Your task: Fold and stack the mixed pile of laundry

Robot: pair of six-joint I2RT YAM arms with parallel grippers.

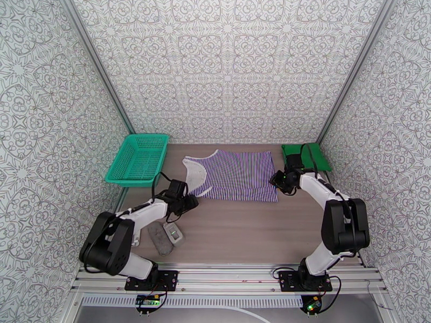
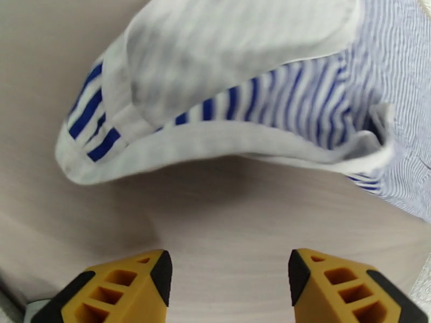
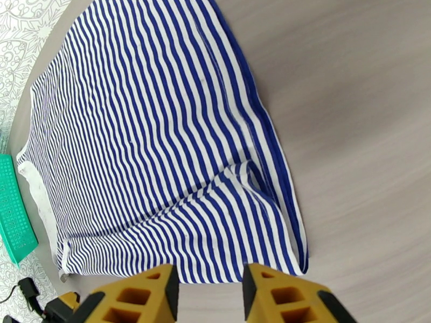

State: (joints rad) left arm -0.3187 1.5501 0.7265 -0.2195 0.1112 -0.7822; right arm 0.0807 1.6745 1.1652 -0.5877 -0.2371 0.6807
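Note:
The navy-and-white striped sleeveless top (image 1: 237, 176) lies spread flat at the back middle of the table. The green shirt (image 1: 306, 156) sits folded at the back right. My left gripper (image 1: 189, 203) is at the top's near-left corner, by the white-edged strap. In the left wrist view its jaws (image 2: 230, 281) are open over bare table, just short of the strap (image 2: 215, 141). My right gripper (image 1: 279, 181) is at the top's right edge. Its jaws (image 3: 210, 294) stand a little open above the striped hem (image 3: 178, 157), with nothing gripped.
A teal mesh basket (image 1: 137, 160) stands at the back left, close to the top's left end. Two small grey objects (image 1: 164, 237) lie near the left arm at the front. Patterned walls enclose the table on three sides.

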